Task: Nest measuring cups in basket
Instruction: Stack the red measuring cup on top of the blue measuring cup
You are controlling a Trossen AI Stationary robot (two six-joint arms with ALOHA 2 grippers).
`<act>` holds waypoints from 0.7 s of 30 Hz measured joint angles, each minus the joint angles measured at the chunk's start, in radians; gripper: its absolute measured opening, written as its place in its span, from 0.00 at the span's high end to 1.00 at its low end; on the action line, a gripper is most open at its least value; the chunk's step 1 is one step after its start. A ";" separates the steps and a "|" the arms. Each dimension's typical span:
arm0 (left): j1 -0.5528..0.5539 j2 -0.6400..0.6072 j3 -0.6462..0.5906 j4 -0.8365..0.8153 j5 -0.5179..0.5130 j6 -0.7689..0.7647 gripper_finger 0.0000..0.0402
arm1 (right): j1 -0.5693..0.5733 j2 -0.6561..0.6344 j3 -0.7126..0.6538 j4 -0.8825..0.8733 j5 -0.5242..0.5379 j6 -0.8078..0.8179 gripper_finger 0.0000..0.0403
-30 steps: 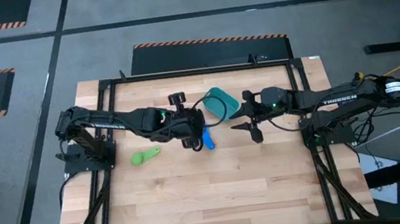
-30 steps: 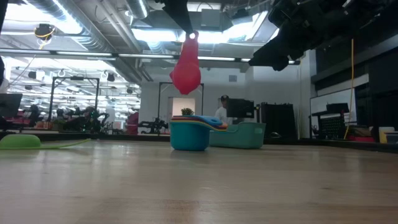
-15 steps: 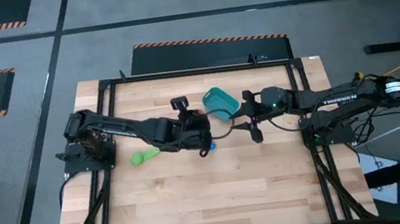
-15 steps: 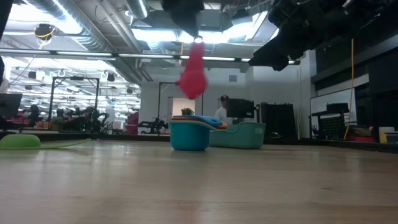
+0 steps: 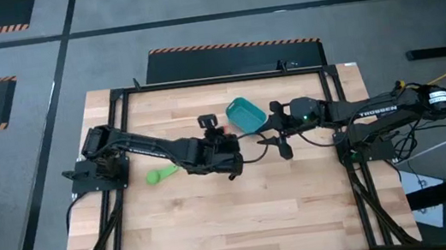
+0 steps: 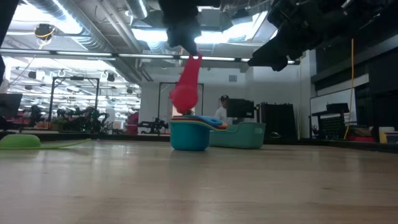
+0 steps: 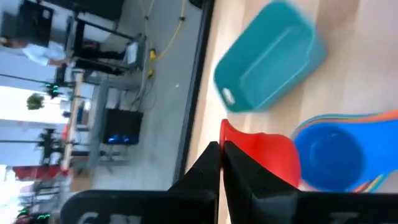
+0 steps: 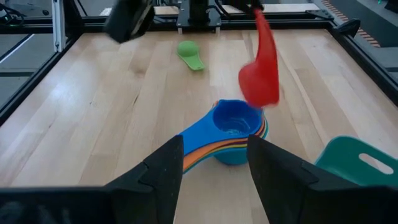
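The red measuring cup [image 6: 185,93] hangs bowl-down from my left gripper [image 7: 220,163], which is shut on it just above the stack of nested cups [image 6: 189,134]. That stack stands on the table with a blue cup [image 8: 233,121] on top. The teal basket [image 5: 246,113] rests on the table beyond the stack, and nothing shows inside it [image 7: 270,59]. A green cup [image 5: 160,175] lies upside down toward the left. My right gripper [image 8: 214,174] hovers open, right of the stack. My left gripper pinches the red cup's flat handle at its free end [image 6: 193,60] between its two fingers, coming from above and tilted well toward the side. The cup is clear of the table and hangs tilted below the fingers, its bowl [image 8: 260,84] just over the blue cup.
The wooden table [image 5: 244,217] has free room toward its near edge. A black frame [image 5: 217,80] runs around the tabletop. The green cup [image 8: 189,53] lies apart on the left half. The room behind the table shows in the low view.
My left gripper has moved downward, staying shut. The red cup has swung under it and come down from well above the stack to just over the blue cup. The right arm has kept still.
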 joint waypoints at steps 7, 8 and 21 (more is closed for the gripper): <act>0.000 0.013 0.001 0.009 0.000 -0.002 1.00 | 0.000 0.007 0.000 0.000 0.000 0.000 0.55; 0.000 0.012 0.001 0.008 0.001 -0.003 1.00 | 0.000 0.007 0.000 0.002 0.000 0.000 0.55; 0.000 0.012 0.001 0.006 0.010 -0.007 1.00 | 0.000 0.007 0.000 0.002 0.000 0.000 0.55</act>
